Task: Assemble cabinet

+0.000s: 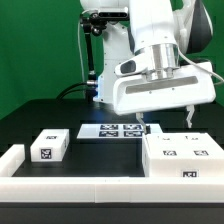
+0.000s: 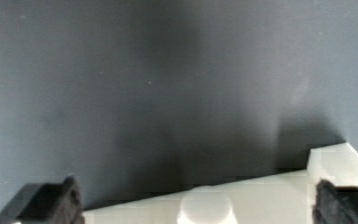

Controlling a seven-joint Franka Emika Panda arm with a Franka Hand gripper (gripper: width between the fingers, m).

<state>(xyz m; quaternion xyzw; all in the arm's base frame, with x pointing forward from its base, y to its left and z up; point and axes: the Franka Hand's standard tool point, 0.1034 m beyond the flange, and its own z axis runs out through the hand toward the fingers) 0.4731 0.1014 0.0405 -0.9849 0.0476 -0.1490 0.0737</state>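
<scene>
The exterior view is showing the whole scene: the gripper (image 1: 168, 122) is hanging with its fingers spread wide, gripping nothing; the cabinet box (image 1: 186, 158) is lying just beneath the hand, its bulk slightly toward the camera; the drawer block (image 1: 48, 147) is sitting well apart from the hand, toward the exterior view's left; the marker board (image 1: 112, 130) is lying near the hand on that same side. The wrist view is showing only the two fingertips (image 2: 44, 202), the dark table (image 2: 140, 90) and pale surfaces, apparently of the box, between and beside them; whether they are touching cannot be told. The box is lying flat, its long axis running across the exterior view from left to right, its tagged faces turning upward and toward the camera.
</scene>
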